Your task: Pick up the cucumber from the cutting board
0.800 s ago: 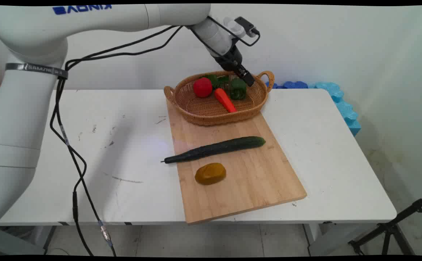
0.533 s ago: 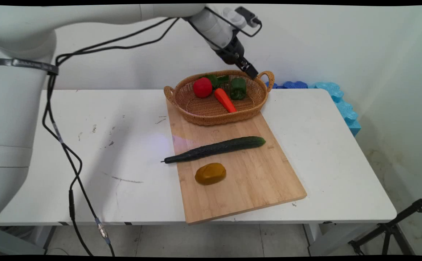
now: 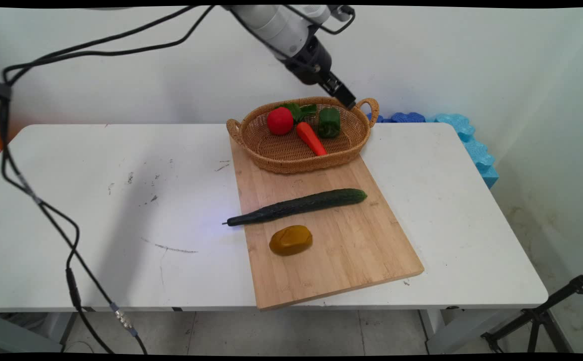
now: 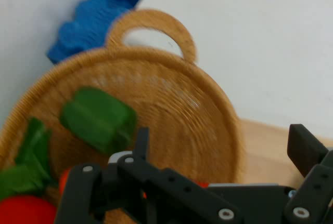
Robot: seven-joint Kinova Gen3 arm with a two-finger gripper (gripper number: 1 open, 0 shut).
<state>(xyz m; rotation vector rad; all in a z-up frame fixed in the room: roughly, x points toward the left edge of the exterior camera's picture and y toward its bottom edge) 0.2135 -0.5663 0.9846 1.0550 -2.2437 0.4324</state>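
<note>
the jaws [image 3: 350, 103] hang in the air just above the far right rim of the basket [image 3: 344, 150], near its right handle. they are spread apart and hold nothing. inside the basket lie a green pepper [image 3: 329, 122], a carrot [image 3: 311, 138], a tomato [image 3: 279, 121] and some green leaves [image 3: 301, 110]. the basket sits on the far end of a wooden board [image 3: 351, 240]. in front of the basket, a long cucumber [image 3: 299, 205] lies across the board. a brown potato [image 3: 290, 240] sits just in front of the cucumber. the board lies on the white worktop [image 3: 121, 200].
</note>
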